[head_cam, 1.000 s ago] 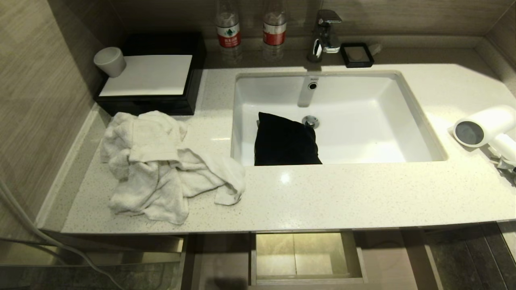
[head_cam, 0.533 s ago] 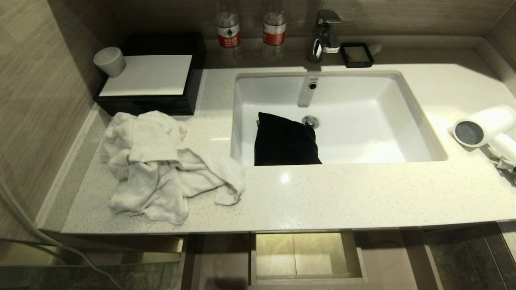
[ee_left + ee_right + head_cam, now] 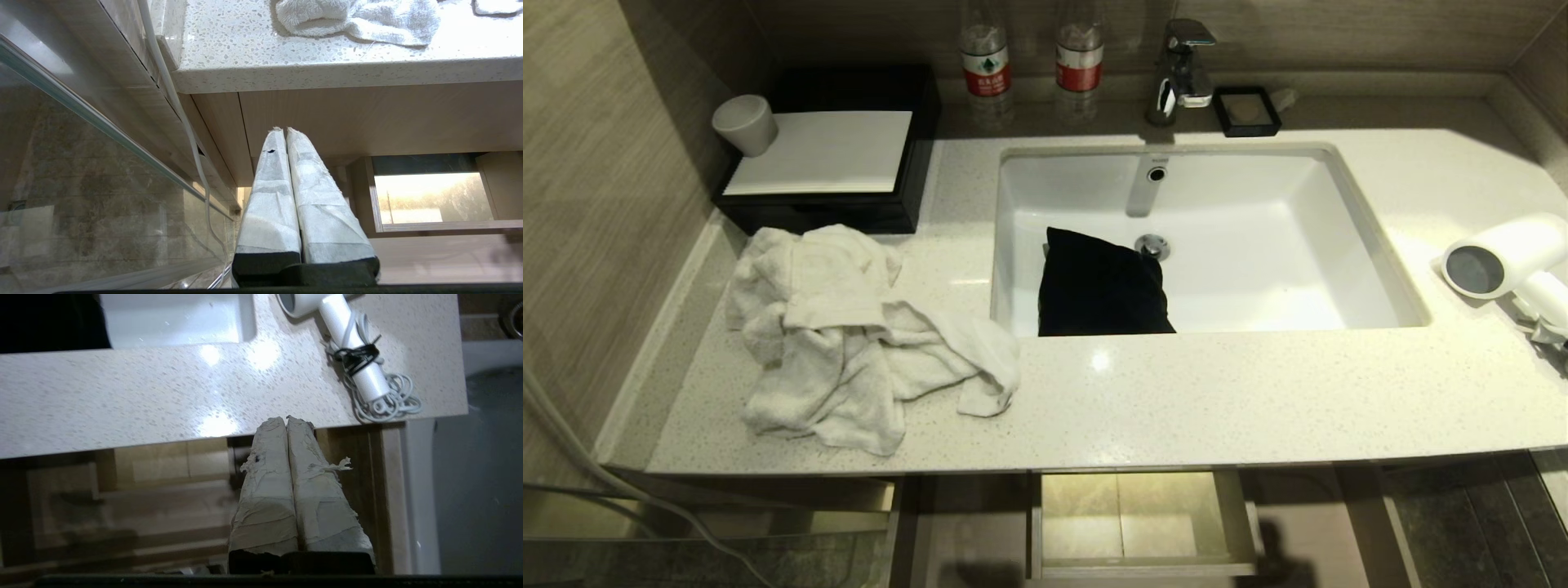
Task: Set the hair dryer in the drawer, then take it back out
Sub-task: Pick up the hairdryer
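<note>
The white hair dryer (image 3: 1503, 257) lies on the counter's right end, grey round end toward the sink. In the right wrist view the hair dryer (image 3: 347, 339) shows its handle with the coiled cord bound by a black strap. The light wood drawer (image 3: 976, 523) stands pulled out under the counter's front edge, its boxed cutout below the sink. My right gripper (image 3: 286, 418) is shut and empty, in front of the counter edge, above the drawer (image 3: 163, 490) and short of the dryer. Low at the counter's left front, my left gripper (image 3: 284, 130) is shut and empty. Neither gripper shows in the head view.
A crumpled white towel (image 3: 849, 335) covers the counter's left part. A black pouch (image 3: 1098, 286) lies in the sink (image 3: 1258, 204). At the back are a black tray (image 3: 825, 212), a cup (image 3: 745, 122), two bottles (image 3: 984, 61), the faucet (image 3: 1180, 69) and a soap dish (image 3: 1245, 110). A glass panel (image 3: 81, 204) stands at the left.
A dark shadow has appeared on the drawer to the right of the cutout, at the head view's lower edge. Nothing on the counter has moved.
</note>
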Tool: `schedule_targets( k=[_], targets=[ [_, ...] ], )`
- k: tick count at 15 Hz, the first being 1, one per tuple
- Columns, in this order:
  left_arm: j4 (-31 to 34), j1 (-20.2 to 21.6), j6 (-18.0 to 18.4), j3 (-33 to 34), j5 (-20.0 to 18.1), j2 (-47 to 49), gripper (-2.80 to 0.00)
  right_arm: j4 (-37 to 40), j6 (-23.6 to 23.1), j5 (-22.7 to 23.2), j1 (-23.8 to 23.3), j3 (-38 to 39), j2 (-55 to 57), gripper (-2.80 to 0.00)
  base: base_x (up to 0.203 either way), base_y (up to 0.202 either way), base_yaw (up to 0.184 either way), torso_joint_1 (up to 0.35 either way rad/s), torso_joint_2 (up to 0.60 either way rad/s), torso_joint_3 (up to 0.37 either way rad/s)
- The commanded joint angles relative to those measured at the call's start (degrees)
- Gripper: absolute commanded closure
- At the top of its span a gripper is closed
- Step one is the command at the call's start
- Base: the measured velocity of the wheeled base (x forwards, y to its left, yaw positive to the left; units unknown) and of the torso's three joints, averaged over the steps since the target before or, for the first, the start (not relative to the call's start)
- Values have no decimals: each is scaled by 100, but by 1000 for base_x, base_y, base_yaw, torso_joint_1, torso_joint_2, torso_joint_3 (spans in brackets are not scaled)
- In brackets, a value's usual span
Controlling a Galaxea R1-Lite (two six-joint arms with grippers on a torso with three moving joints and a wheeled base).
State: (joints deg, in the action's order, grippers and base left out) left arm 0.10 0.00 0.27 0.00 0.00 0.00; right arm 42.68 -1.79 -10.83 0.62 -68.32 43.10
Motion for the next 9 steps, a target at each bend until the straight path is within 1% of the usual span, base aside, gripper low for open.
schedule_targets(
  k=[1,2,3,4,6,7,8,9],
  targets=[
    [-1,0,0,9,0,0,0,712,-43,-858,-25,-727,1432,0,0,0,0,0,0,0],
    [-1,0,0,9,0,0,0,859,-72,-1048,-197,-813,1735,0,0,0,0,0,0,0],
    [-1,0,0,9,0,0,0,893,-132,-1075,-468,-816,1934,0,0,0,0,0,0,0],
    [-1,0,0,8,0,-8,0,889,-247,-979,-801,-801,2144,0,0,0,0,0,0,0],
    [-1,0,0,9,0,0,0,782,-623,-692,-1481,-787,2512,0,0,0,0,0,0,0],
    [-1,0,0,9,0,0,0,690,-780,-320,-1809,-797,2687,0,0,0,0,0,0,0],
    [-1,0,0,9,0,0,0,578,-868,149,-2006,-820,2882,0,0,0,0,0,0,0],
    [-1,0,0,6,0,0,0,362,-909,344,-2065,-829,3024,0,0,0,0,0,0,0]
  ],
)
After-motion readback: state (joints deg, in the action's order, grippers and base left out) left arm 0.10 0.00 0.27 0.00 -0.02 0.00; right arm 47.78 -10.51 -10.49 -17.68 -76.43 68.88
